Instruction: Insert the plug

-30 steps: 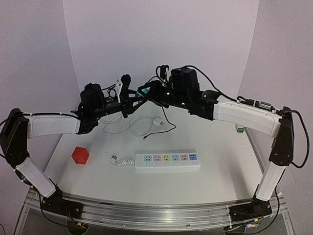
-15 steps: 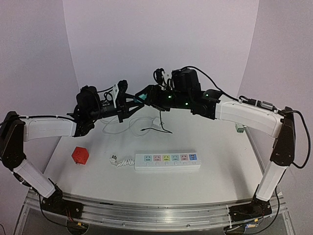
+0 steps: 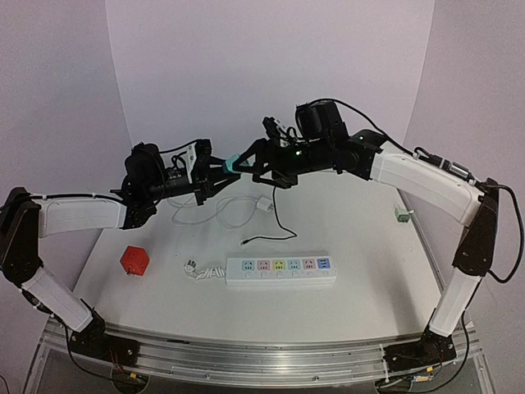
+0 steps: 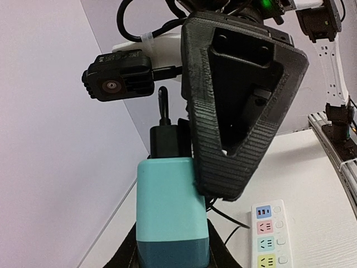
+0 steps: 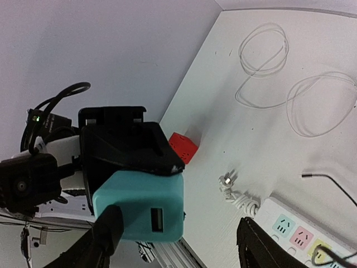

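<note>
We judge this a mid-air stage before insertion. The left tool (image 3: 215, 171) is clamped on the charger (image 5: 142, 204), held high above the worktop (image 3: 361, 238) and well apart from the strip (image 3: 280, 268). The right tool (image 3: 256, 162) has its fingers apart at the charger's free end, gripping nothing. Next, we think, the charger must be turned pins-down, lined up over one socket and pressed straight in. The charger is a teal block with rounded edges, darker at one end, with an empty USB port; we cannot see its pins.
</note>
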Controlling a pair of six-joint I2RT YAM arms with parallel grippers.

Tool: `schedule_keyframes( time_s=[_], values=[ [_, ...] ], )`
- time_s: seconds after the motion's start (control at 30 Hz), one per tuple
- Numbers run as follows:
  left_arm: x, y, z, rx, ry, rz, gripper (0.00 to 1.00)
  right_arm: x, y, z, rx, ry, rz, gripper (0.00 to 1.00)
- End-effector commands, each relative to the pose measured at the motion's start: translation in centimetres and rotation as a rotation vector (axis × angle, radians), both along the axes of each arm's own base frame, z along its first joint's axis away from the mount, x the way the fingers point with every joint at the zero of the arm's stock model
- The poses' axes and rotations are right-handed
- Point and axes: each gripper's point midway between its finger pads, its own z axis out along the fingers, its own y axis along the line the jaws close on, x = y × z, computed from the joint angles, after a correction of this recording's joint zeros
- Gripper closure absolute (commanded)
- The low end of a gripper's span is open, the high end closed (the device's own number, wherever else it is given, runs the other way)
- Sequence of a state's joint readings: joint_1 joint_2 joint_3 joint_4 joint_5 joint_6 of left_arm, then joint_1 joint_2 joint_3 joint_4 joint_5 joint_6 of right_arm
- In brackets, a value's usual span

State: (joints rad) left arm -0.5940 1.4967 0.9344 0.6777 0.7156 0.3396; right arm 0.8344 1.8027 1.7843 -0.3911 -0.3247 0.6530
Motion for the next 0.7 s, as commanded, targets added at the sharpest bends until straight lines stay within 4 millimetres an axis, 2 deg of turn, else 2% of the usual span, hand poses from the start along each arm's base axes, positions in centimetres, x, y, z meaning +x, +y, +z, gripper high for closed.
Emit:
schedule_keyframes(
  time_s=[0.0, 0.13, 0.47, 0.53, 0.67],
  values=[
    [-0.9, 0.8, 2.8, -0.030, -0.140, -0.002, 1.00, -1.4, -0.4, -0.3, -0.036, 0.067, 0.051, 0.32],
    [-1.1, 0.7, 2.4, -0.018, -0.140, -0.014, 1.00, -1.4, -0.7, 1.0, -0.024, 0.036, 0.047, 0.30],
    [-1.1, 0.5, 1.6, 0.014, -0.139, -0.019, 1.00, -0.9, 1.1, 3.5, 0.032, 0.021, 0.093, 0.08],
    [-1.2, 0.6, 1.7, 0.013, -0.143, -0.019, 1.00, -0.4, 1.1, 3.2, 0.015, 0.024, 0.072, 0.09],
    [-1.1, 0.5, 1.8, 0.011, -0.146, -0.019, 1.00, 0.1, 1.1, 1.9, -0.033, 0.044, 0.056, 0.19]
  ],
)
